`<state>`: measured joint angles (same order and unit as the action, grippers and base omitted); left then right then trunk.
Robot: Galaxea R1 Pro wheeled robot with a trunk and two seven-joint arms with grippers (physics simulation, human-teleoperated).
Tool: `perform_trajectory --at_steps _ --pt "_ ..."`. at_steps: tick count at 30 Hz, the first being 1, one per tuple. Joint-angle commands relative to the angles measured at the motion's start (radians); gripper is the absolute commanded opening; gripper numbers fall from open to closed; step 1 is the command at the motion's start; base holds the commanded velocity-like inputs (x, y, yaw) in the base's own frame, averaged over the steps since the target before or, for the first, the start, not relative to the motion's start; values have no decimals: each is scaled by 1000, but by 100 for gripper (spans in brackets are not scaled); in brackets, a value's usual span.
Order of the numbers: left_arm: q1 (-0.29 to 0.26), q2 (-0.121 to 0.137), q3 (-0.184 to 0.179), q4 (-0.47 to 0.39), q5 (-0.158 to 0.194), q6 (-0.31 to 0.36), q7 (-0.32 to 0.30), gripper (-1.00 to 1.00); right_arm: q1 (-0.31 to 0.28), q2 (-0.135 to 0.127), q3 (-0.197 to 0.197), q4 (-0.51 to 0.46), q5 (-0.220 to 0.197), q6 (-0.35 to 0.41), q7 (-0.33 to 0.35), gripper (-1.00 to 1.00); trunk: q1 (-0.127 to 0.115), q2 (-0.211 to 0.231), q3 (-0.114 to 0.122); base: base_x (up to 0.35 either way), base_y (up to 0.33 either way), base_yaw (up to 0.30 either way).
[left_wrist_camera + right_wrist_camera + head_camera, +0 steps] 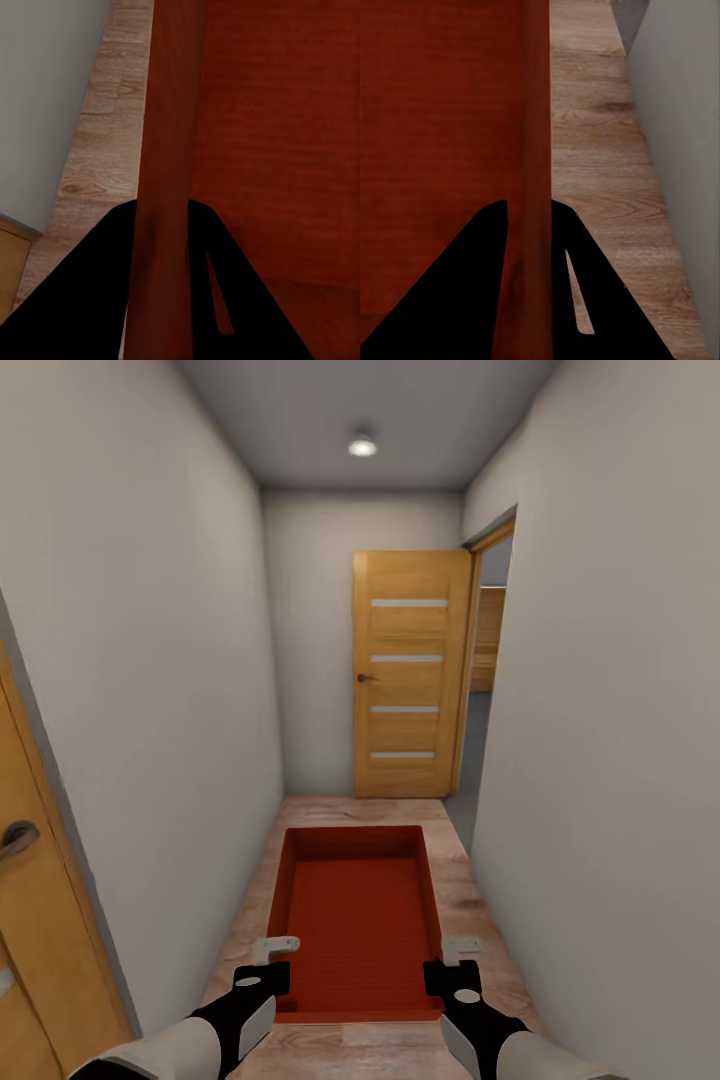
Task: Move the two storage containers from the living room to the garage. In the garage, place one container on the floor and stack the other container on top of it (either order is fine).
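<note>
One orange-red storage container [360, 920] hangs open side up in front of me over the wood-plank floor of a narrow hallway. My left gripper [272, 960] is shut on its left side wall near the near corner. In the left wrist view the two dark fingers [97, 285] straddle that thin wall [169, 112]. My right gripper [452, 960] is shut on the right side wall, and the right wrist view shows the wall [532, 112] pinched between the fingers [472, 285]. The container's ribbed inside holds nothing. The second container is out of view.
Light walls stand close on both sides. At the hallway's end a wooden panel door [410, 675] stands open beside a doorway [485, 690] with grey floor beyond. Another wooden door with a lever handle [18, 840] is close at my near left.
</note>
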<state>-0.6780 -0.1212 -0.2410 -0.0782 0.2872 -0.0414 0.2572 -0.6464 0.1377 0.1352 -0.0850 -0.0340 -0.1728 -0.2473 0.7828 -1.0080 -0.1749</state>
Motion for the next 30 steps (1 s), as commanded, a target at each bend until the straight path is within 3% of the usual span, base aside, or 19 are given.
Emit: perform_trajectory --at_steps 1,30 --pt "-2 26 56 -2 -6 -34 8 -100 0 0 -42 2 -7 1 8 -100 1 -1 -1 322 0 0" --pt "-2 26 56 -2 -6 -34 8 -100 -1 0 -42 2 -7 1 8 -100 1 -1 -1 322 0 0"
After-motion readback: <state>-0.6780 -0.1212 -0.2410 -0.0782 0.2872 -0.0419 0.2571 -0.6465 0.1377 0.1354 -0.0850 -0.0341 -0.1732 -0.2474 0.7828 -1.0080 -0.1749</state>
